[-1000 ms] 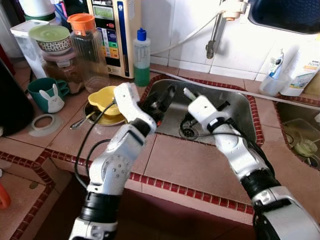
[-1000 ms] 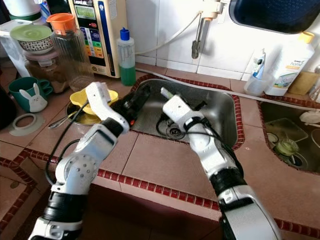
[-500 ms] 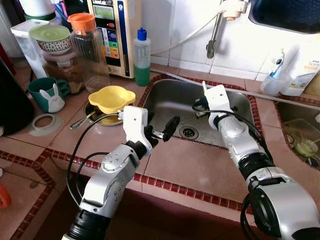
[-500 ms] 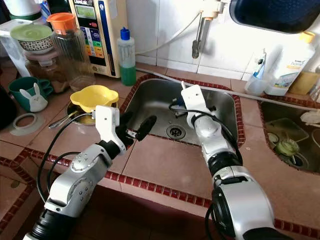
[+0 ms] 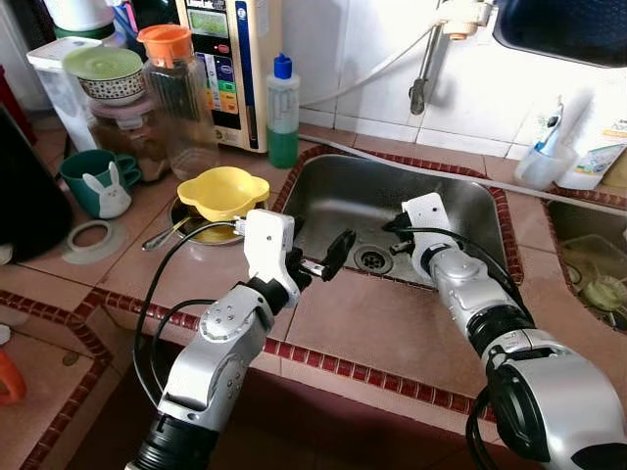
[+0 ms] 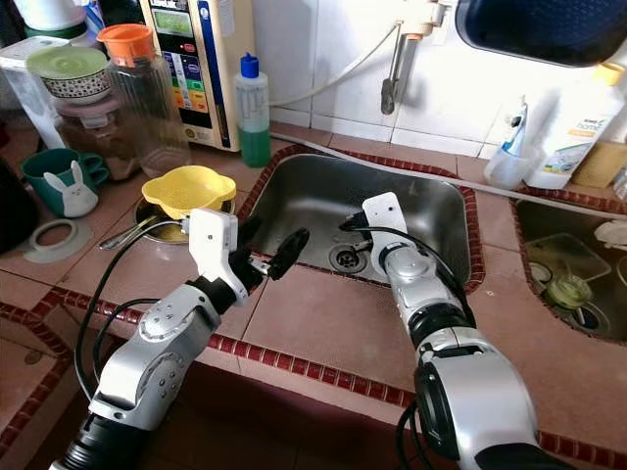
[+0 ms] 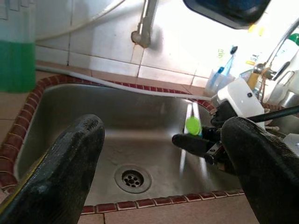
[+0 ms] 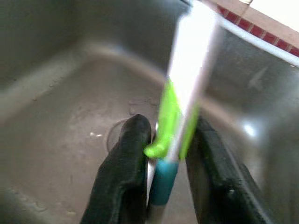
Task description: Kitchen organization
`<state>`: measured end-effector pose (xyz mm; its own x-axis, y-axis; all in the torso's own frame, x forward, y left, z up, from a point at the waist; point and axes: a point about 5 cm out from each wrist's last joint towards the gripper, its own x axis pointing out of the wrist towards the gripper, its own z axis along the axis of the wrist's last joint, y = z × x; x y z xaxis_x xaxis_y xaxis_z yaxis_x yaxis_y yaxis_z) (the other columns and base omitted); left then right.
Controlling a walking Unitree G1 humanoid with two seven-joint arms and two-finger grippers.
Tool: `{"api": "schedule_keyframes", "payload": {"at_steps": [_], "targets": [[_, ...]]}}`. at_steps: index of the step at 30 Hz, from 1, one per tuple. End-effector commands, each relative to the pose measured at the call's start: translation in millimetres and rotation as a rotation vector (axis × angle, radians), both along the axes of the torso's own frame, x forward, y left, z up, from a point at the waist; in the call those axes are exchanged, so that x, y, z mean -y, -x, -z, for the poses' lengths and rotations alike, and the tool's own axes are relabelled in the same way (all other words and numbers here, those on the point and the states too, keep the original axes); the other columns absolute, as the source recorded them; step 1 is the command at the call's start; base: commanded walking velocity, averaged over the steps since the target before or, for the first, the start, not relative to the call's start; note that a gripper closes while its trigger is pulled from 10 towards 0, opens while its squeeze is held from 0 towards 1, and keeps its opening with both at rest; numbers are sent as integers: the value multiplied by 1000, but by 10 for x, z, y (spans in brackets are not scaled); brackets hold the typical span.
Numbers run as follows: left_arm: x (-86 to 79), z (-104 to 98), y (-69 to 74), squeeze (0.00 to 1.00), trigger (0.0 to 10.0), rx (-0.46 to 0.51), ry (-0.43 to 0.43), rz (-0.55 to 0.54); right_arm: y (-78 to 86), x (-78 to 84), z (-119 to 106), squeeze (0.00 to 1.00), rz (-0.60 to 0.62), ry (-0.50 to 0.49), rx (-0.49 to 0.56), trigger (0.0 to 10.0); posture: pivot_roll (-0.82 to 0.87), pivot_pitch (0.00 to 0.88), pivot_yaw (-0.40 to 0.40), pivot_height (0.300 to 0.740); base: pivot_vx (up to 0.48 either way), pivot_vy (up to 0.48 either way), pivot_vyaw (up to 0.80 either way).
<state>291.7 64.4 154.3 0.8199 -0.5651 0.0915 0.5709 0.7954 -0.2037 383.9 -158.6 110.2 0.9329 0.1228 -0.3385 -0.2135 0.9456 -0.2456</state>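
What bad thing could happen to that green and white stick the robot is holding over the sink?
1. The right gripper pinches the green and white stick near one end, so most of it sticks out. It could slip and drop into the sink, perhaps toward the drain.
2. The left gripper hangs open at the sink's front edge, close to the right arm. The two could bump and knock the stick loose.
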Motion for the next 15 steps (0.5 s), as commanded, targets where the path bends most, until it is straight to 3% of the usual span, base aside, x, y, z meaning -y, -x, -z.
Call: {"api": "schedule_keyframes", "payload": {"at_steps": [1,15], "targets": [[19,-41,9,0,10000,27,-9,9,-10,-6,-17,1000,-7,-6,-2,10000,194,0,-42,740,0,0,0],[51,-37,12,0,10000,31,-12,16,-5,-40,-31,1000,-41,-30,32,10000,182,0,-35,740,0,0,0]]}}
